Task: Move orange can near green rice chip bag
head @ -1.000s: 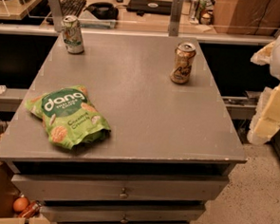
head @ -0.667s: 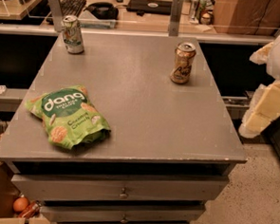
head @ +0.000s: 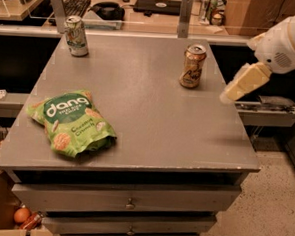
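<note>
The orange can [head: 192, 66] stands upright at the back right of the grey cabinet top [head: 152, 120]. The green rice chip bag [head: 72, 123] lies flat near the front left, far from the can. My gripper [head: 230, 95] hangs on the white arm [head: 285, 38] over the cabinet's right edge, a short way to the right of the orange can and slightly nearer the front. It touches nothing and holds nothing.
A white-and-green can [head: 76, 36] stands at the back left corner. Two metal posts [head: 186, 14] rise behind the cabinet, before a desk with a keyboard [head: 77, 3]. Drawers [head: 127, 201] face front. A shelf [head: 268, 110] juts out at right.
My gripper and arm have swung in from the right side, moving left and toward the back, and now reach over the cabinet's right edge closer to the orange can. Can and bag have not moved.
</note>
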Robot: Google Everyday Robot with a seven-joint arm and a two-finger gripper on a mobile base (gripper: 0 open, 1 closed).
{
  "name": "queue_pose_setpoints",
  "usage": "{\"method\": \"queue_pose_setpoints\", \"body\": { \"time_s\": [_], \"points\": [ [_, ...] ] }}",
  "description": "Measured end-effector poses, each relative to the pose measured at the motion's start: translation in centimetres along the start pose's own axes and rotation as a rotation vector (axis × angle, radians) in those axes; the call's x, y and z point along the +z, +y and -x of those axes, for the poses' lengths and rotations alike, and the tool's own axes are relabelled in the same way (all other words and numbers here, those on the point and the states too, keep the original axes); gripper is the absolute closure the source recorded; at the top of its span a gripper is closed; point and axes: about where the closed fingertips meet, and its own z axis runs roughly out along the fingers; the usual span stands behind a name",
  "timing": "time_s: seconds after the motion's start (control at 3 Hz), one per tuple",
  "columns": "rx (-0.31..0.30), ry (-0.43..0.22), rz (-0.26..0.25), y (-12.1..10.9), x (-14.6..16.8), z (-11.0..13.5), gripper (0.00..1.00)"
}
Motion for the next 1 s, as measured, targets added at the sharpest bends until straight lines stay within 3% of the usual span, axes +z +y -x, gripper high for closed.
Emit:
{"method": "queue_pose_setpoints", "body": {
  "time_s": [0.67,1.0],
  "points": [
    [0.159,-0.341,-0.037,-7.5,8.3,3.8,0.0],
    [0.202,-0.429,-0.033,-8.6,11.0,4.8,0.0]
  ]
}}
